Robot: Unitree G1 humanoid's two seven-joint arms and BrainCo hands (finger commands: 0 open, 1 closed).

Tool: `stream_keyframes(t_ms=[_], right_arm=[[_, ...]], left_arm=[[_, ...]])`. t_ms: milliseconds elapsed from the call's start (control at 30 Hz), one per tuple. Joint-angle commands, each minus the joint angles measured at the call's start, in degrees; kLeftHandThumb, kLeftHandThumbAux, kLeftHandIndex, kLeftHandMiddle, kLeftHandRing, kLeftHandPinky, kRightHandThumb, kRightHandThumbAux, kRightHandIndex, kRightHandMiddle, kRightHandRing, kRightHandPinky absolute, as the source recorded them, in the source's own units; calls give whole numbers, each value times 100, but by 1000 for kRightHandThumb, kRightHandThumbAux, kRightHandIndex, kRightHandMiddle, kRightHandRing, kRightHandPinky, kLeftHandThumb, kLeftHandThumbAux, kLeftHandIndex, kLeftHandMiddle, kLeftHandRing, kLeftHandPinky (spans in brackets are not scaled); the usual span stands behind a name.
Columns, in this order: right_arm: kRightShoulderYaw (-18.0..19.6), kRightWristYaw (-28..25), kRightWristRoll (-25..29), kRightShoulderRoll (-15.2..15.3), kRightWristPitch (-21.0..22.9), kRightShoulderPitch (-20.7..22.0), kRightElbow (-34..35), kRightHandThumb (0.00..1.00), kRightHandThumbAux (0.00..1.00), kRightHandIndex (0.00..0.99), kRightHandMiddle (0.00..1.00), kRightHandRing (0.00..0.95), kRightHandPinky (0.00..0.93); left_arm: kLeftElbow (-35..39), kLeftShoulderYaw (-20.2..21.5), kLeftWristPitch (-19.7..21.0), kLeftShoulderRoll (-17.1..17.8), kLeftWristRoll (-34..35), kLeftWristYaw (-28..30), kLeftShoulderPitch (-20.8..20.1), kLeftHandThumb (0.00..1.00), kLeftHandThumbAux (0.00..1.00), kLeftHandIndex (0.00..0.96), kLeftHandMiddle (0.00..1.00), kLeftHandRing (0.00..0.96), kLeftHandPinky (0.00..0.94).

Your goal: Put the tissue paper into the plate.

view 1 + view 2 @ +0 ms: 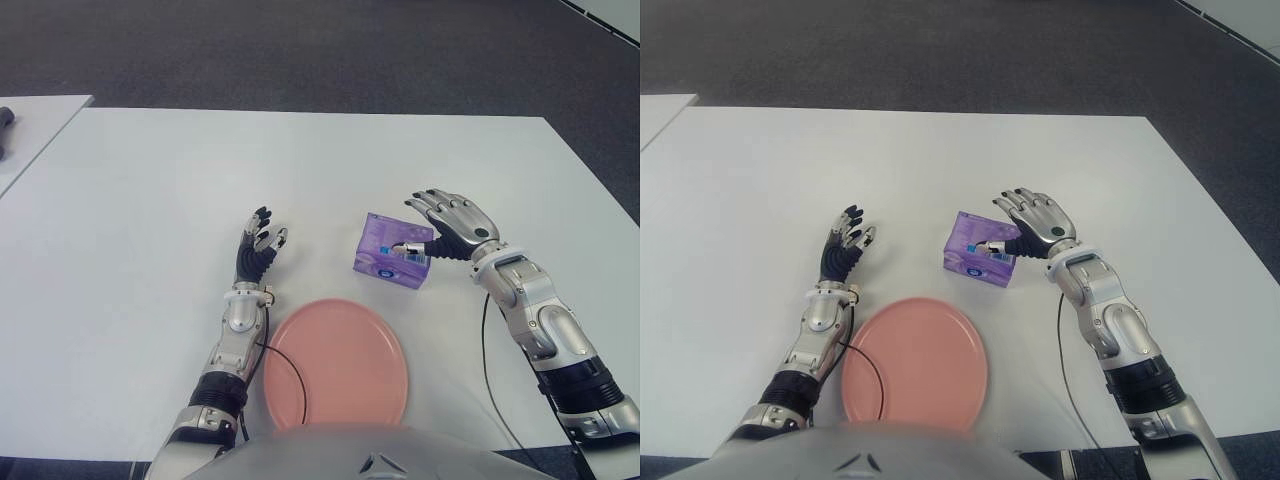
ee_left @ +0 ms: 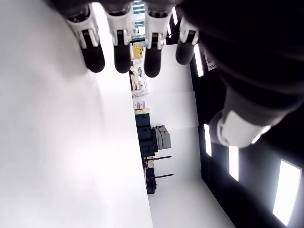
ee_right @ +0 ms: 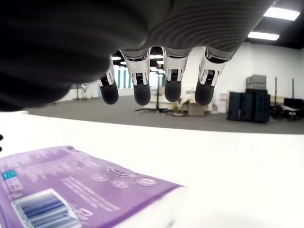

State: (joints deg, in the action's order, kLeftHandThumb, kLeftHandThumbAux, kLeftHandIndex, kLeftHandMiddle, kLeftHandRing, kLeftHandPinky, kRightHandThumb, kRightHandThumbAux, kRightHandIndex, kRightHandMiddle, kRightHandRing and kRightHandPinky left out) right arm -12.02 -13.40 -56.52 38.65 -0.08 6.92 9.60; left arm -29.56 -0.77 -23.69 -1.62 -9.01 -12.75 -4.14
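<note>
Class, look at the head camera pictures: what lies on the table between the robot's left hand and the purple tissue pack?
Nothing: between the left hand and the tissue pack there is only bare white table, as both eye views show.

- Both eye views look forward and down from the head at the white worktop (image 1: 150, 200), sharing both hands, plate and tissue pack, slightly offset.
- The left wrist view looks closely past its own fingers (image 2: 122, 52) along the worktop.
- The right wrist view sits low, close over the tissue pack (image 3: 71, 183), facing the room.
</note>
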Motion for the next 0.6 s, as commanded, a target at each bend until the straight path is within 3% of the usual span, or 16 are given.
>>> stream_keyframes(t_ms=[33, 600], right_arm=[[-5, -133, -149, 40, 155, -128, 58, 371, 106, 0, 0, 0, 0], [46, -147, -114, 21, 249, -336, 203, 345, 122, 0, 0, 0, 0]], left_arm=[[-151, 24, 171, 30, 11, -2, 23, 255, 618, 125, 152, 130, 137], [-329, 12, 6, 28, -47, -84, -32, 255, 599, 134, 155, 135, 144]])
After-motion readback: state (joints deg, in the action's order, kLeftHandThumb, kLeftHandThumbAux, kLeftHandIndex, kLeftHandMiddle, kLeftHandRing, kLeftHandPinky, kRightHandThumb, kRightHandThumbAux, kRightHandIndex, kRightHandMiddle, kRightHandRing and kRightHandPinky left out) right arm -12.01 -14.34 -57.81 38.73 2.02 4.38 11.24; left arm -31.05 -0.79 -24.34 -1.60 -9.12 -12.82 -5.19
